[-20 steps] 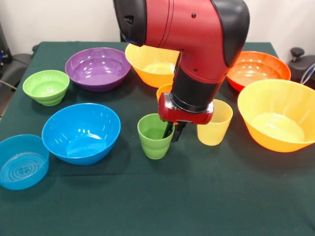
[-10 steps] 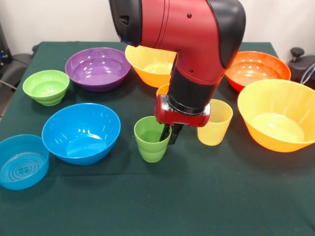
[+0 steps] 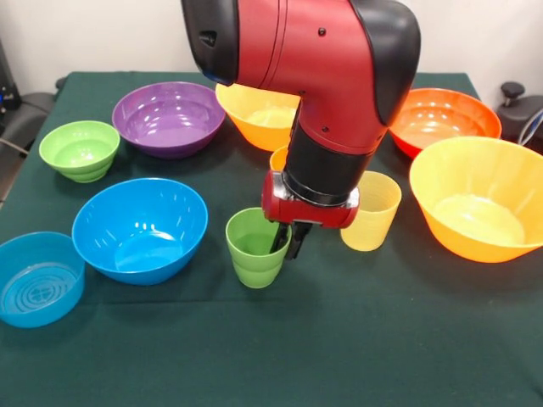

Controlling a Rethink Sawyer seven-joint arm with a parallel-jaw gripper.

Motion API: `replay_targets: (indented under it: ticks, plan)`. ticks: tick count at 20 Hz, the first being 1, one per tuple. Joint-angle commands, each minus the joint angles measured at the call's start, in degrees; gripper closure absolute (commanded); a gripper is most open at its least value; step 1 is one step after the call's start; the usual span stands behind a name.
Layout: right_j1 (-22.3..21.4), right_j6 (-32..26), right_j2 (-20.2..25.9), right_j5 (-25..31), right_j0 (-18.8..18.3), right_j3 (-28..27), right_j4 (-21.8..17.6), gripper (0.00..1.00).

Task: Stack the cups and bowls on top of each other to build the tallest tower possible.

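On the green-clothed counter (image 3: 356,339), the green cup (image 3: 254,250) is pinched at its rim by the gripper (image 3: 286,241), so it could be tipped or dropped if dragged.

hand (image 3: 287,240) pinching green cup (image 3: 253,248) rim, tilted

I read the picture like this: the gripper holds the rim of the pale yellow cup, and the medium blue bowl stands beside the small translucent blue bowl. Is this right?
Not quite. In the front view the gripper is at the rim of the green cup, one finger inside it, not at the pale yellow cup, which stands free beside the arm. The rest holds: the medium blue bowl stands beside the small translucent blue bowl.
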Motion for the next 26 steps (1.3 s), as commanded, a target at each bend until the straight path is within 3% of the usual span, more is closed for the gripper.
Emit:
replay_targets:
  ticks: [1, 17, 26]
  plan:
    - [6.3, 4.5, 4.8, -3.2, -0.4, -1.5, 1.0, 1.00]
    - [3.6, 7.6, 3.7, -7.3, 0.5, 5.8, 3.0, 1.00]
    - [3.5, 9.3, 2.9, -6.3, 1.9, 5.8, 4.8, 1.00]
